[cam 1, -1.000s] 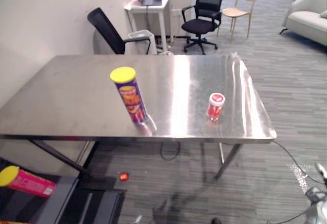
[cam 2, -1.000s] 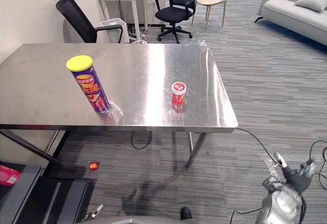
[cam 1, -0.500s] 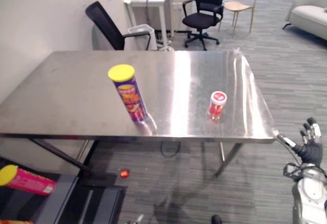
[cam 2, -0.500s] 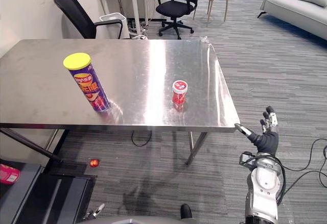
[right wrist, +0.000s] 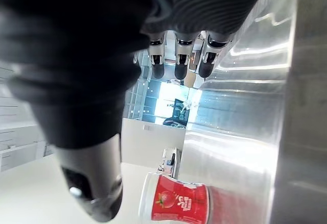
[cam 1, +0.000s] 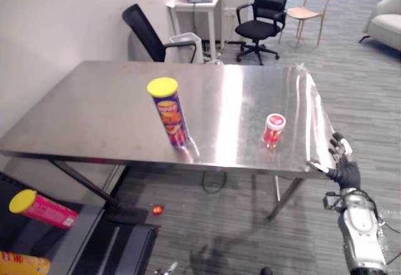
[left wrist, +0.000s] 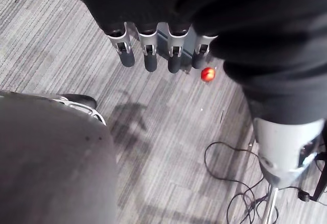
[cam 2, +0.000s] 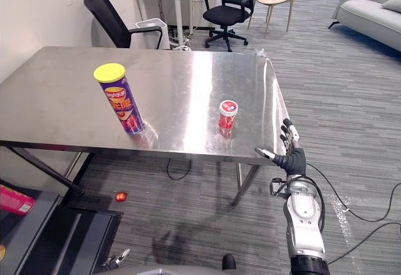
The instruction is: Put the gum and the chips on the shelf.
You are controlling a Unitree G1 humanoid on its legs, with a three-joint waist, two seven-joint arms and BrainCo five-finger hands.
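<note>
Two upright items stand well apart on the shiny steel table: a purple yellow-lidded chips can, with a small red gum tub at its 3 o'clock. The right hand, fingers straight, is beside the table's corner edge at the tub's 4 o'clock. The left hand is also straight-fingered.

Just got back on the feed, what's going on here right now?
Nothing is picked up yet. The chips can and the gum tub both stand upright on the steel table, apart from each other, with the gum nearer the right end. The right hand is open with straight fingers by the table's near right corner, short of the gum. The left hand hangs open over the floor, holding nothing.
</note>
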